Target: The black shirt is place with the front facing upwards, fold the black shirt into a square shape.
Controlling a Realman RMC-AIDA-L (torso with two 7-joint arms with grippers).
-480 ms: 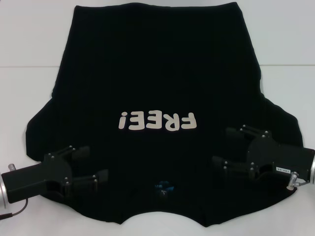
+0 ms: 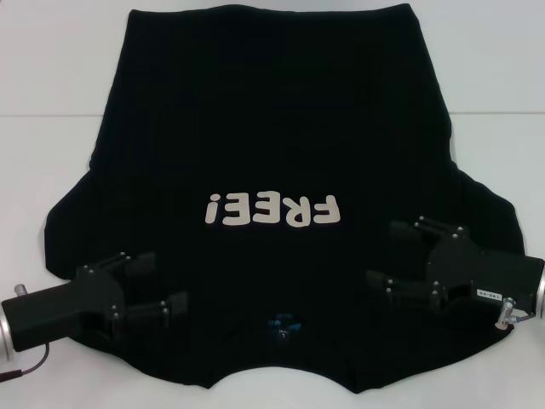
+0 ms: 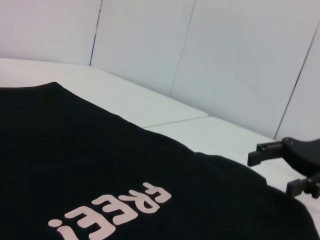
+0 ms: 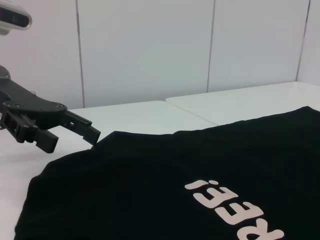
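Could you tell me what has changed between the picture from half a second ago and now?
Very little. The left gripper, open above the black shirt near the collar end, has stayed where it was. The right gripper, also open, has not visibly moved. The shirt lies flat as before, lettering up, and nothing has been grasped.

Even, bright light is falling from overhead, washing the white table (image 2: pixel 51 68) almost flat. The black shirt (image 2: pixel 272 128) is swallowing detail, its folds barely showing. Only faint, soft shadows are lying along its edges. The wrist views are looking slightly soft and grainy.
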